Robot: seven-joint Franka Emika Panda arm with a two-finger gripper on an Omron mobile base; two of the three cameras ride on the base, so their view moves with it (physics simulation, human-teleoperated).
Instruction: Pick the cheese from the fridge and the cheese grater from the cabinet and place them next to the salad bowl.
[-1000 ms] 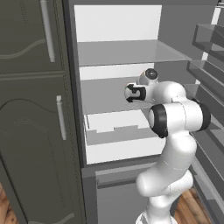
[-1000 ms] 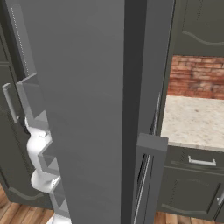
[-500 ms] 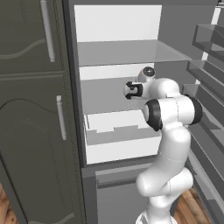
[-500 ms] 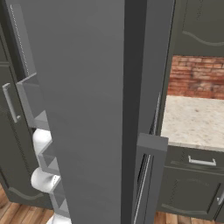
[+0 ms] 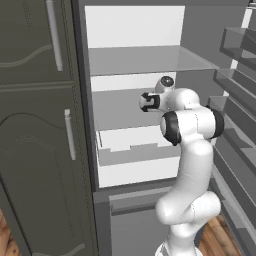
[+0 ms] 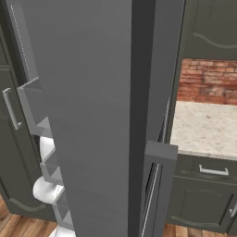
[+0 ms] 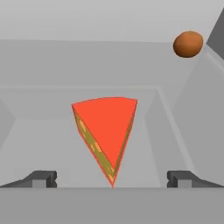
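The fridge [image 5: 135, 25] stands open, white inside with glass shelves. My gripper [image 5: 146, 102] reaches in over the middle shelf. In the hand view the cheese [image 7: 107, 129], a wedge with a red top and a yellow-speckled side, lies on the shelf straight ahead. Its point aims into the gap of my gripper [image 7: 112, 179]. The jaws are open, a dark fingertip [image 7: 41, 178] on each side of the wedge and clear of it, gripping nothing. The cheese grater and the salad bowl are out of view.
A round brown item [image 7: 188, 43] sits further back on the shelf. A pale drawer [image 5: 135, 145] lies below my hand, door racks [image 5: 235, 115] to my right. The open fridge door [image 6: 92, 115] blocks the right base view; beyond it are a speckled counter [image 6: 208, 125], a brick wall and a dark wavy-relief cabinet [image 6: 213, 28].
The arm has pushed a little deeper into the fridge, the hand shifting slightly left. The jaws have stayed open.
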